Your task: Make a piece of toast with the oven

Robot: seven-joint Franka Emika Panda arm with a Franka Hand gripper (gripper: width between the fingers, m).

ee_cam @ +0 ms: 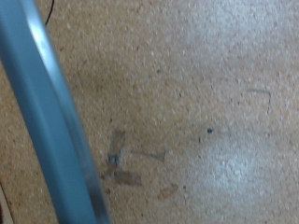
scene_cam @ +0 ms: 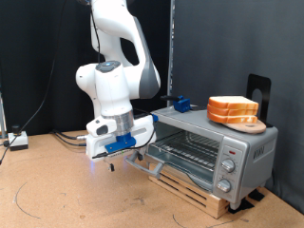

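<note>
The silver-grey toaster oven stands on a low wooden pallet at the exterior view's right. Its glass door looks dropped open and the wire rack shows inside. Bread slices are stacked on a round wooden board on the oven's top. No single slice shows apart from the stack. My gripper points down, just off the door's free edge, on the exterior view's left of the oven. In the wrist view a blue-grey bar crosses the picture over the table; my fingers do not show there.
A small blue object sits on the oven's top near the back. A black stand rises behind the bread. Cables and a white box lie at the exterior view's far left. The cork-coloured tabletop bears tape marks.
</note>
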